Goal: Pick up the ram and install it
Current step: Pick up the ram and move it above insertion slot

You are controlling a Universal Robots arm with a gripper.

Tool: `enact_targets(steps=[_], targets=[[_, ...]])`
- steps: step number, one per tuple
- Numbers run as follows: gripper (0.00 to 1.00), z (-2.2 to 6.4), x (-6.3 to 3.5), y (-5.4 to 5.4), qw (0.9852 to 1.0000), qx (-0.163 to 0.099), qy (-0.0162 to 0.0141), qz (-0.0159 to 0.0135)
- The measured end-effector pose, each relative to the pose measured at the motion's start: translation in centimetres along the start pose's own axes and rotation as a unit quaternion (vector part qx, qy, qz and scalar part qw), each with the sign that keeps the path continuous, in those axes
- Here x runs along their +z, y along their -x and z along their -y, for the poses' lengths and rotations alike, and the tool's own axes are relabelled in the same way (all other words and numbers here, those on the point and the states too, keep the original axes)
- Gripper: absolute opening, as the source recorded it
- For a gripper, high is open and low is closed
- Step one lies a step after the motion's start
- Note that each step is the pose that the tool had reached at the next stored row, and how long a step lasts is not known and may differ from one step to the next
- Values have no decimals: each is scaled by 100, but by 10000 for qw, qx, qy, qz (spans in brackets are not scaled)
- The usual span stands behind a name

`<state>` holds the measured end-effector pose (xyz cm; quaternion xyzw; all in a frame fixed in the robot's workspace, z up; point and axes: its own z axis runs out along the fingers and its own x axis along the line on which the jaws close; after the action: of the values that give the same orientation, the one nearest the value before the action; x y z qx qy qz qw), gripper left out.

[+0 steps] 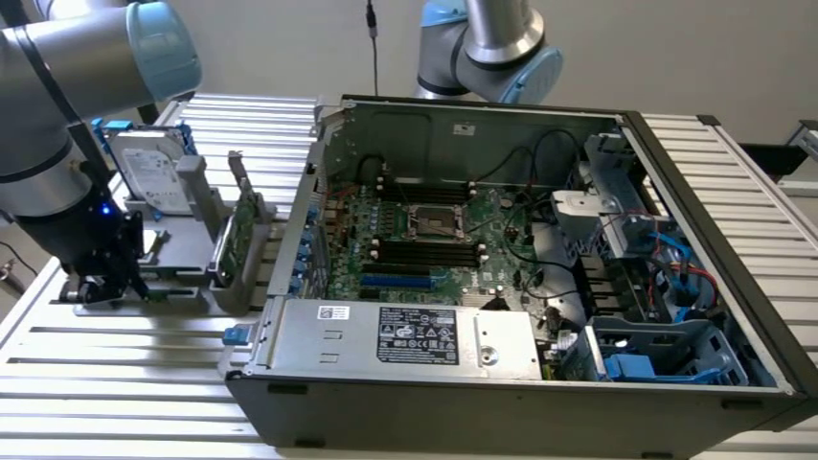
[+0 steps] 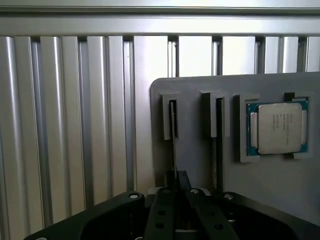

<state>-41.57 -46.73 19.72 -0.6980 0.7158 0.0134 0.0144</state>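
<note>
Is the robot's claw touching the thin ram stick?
Yes. In the wrist view the ram, seen edge-on, runs from its slot into the gripper, whose fingers are closed on it.

The fingers [image 2: 162,215] pinch the ram [image 2: 173,150] (edge-on) near a processor [image 2: 279,128].

- the ram [image 2: 173,135] stands edge-on, its faces out of sight; its near end is hidden between the fingertips of the gripper [image 2: 178,184]
- print on the processor [image 2: 279,127] is too blurred to read
- exterior view: the power supply [image 1: 383,335] label is too small to read; the second arm [image 1: 492,53] is cut off by the top edge
</note>
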Motion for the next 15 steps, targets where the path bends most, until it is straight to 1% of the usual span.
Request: enact_targets(steps=[4, 10, 15], targets=[[14, 1, -14, 0, 10000, 56, -1, -1], [14, 1, -36, 1, 10000, 65, -1, -1], [14, 1, -78, 3, 10000, 65, -1, 1]])
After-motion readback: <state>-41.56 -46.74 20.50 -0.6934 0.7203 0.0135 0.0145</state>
